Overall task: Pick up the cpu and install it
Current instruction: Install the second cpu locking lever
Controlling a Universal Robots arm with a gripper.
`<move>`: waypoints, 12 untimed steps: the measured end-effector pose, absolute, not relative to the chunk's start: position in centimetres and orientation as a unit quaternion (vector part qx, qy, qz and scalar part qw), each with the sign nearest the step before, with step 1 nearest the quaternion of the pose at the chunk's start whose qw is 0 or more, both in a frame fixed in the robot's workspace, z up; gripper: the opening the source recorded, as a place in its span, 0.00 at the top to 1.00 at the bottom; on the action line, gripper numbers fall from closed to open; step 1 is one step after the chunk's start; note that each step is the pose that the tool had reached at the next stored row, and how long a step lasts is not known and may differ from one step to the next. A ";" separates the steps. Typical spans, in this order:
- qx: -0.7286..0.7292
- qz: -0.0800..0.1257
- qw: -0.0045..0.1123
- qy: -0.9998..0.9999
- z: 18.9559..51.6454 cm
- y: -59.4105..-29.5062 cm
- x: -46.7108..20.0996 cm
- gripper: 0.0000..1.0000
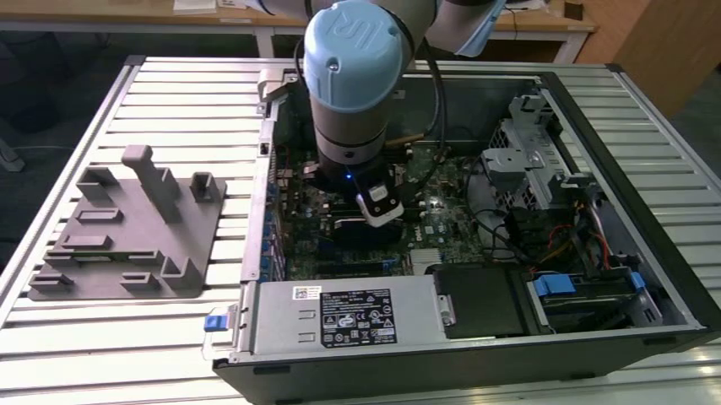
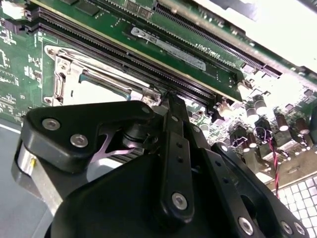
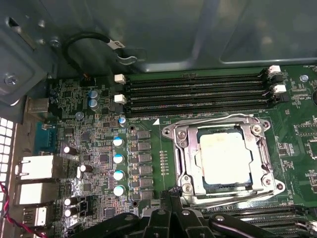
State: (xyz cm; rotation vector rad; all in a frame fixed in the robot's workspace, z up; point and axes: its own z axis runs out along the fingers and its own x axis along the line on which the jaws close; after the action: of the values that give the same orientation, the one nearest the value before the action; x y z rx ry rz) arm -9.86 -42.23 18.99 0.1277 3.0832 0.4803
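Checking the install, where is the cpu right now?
In the first wrist view the cpu sits inside the metal socket frame on the motherboard, beside the memory slots.

Nothing legible enough to read out as words or numbers. In the exterior view, a black label [image 1: 358,319] crowded with tiny white print on the power supply [image 1: 282,325] at six o'clock of the case [image 1: 664,253], a small white sticker [image 1: 306,293] at that label's eleven o'clock, and a white emblem [image 1: 363,32] on the arm's blue joint cap [image 1: 338,63]. In the second wrist view, white lettering [image 2: 208,51] along the green memory module [image 2: 124,25], too blurred to make out; in the first wrist view, any print on the pale top of the cpu [image 3: 224,157] washed out
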 end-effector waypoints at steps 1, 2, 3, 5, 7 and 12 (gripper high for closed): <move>0.041 0.154 0.009 0.987 19.0 -42.2 -9.9 0.89; 0.041 0.154 0.009 0.987 19.0 -42.2 -9.9 0.89; 0.041 0.154 0.010 0.987 19.1 -42.2 -9.8 0.89; 0.041 0.155 0.010 0.987 19.8 -42.2 -9.8 0.89; 0.041 0.154 0.010 0.987 20.7 -42.2 -9.8 0.89; 0.041 0.154 0.010 0.987 21.2 -42.2 -9.8 0.89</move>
State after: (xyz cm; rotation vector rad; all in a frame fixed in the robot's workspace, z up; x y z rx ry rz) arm -9.84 -42.17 21.16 0.1290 3.0825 0.4795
